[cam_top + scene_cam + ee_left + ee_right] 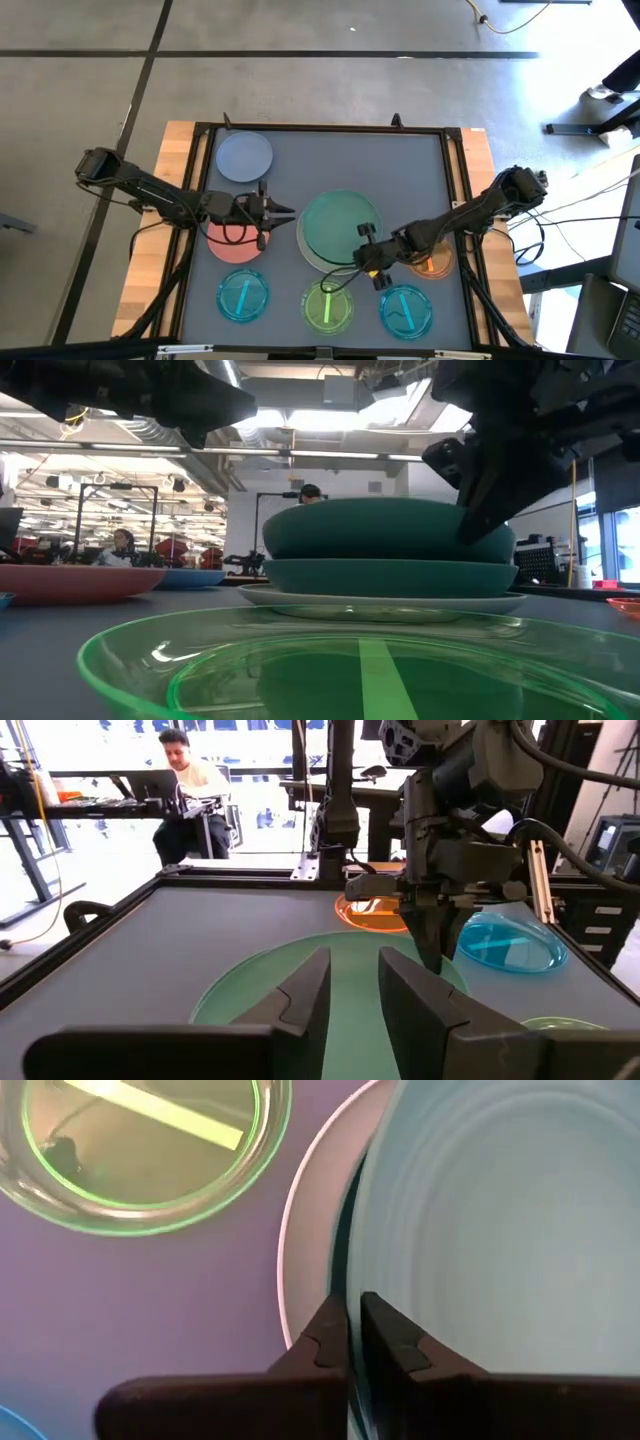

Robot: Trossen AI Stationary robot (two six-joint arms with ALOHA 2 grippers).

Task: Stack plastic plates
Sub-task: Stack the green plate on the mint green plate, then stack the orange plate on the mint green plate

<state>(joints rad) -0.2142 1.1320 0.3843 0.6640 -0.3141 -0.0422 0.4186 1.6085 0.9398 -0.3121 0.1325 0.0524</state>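
Observation:
A stack stands mid-table: a cream plate at the bottom, a teal plate on it, and a second teal plate on top, which the low view shows lying right way up. My right gripper is at the stack's near right rim, shut on the top plate. My left gripper hovers open just left of the stack, above the salmon plate. A pale blue plate lies far left. Two cyan plates and a bright green plate lie along the near edge. An orange plate lies under my right arm. My right gripper pinches the top teal plate's rim at its near right side, one finger over the plate's face and one outside the rim. The fingers come down at a slant from the table's right. The plate lies on the teal plate below it.
The mat's black frame borders the work area, with wooden table strips left and right. Bare mat lies across the far right part. People sit at desks beyond the table.

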